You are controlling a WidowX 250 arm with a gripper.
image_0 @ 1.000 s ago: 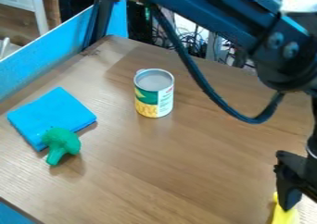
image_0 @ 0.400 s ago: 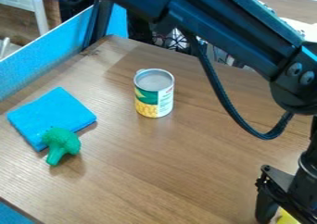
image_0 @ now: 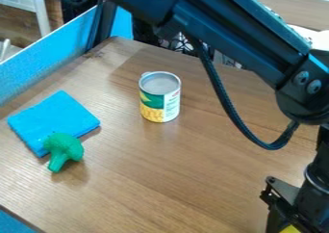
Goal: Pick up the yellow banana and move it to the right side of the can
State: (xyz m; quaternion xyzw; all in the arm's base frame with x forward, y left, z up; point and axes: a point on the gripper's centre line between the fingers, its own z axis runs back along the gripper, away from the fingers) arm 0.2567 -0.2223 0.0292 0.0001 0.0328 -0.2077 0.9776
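Note:
The black gripper (image_0: 289, 220) hangs low over the table at the bottom right corner, partly cut off by the view's edge. A bit of a yellow object (image_0: 290, 229) shows right at it; whether it is held cannot be made out. Left of the middle stands an upright can (image_0: 160, 97) with a green and yellow label. On the left a folded blue cloth (image_0: 51, 119) lies flat, and a green toy broccoli (image_0: 63, 150) rests partly over its lower corner.
The wooden table (image_0: 173, 174) has a blue panel (image_0: 45, 56) along its left side. The arm and its hanging black cable (image_0: 226, 99) cross the upper right above the table. Dark cables (image_0: 183, 44) lie beyond the back edge.
The gripper has moved down and slightly left around the yellow object, less of which shows now. The arm's upper links have shifted too. Can, cloth and broccoli have stayed put.

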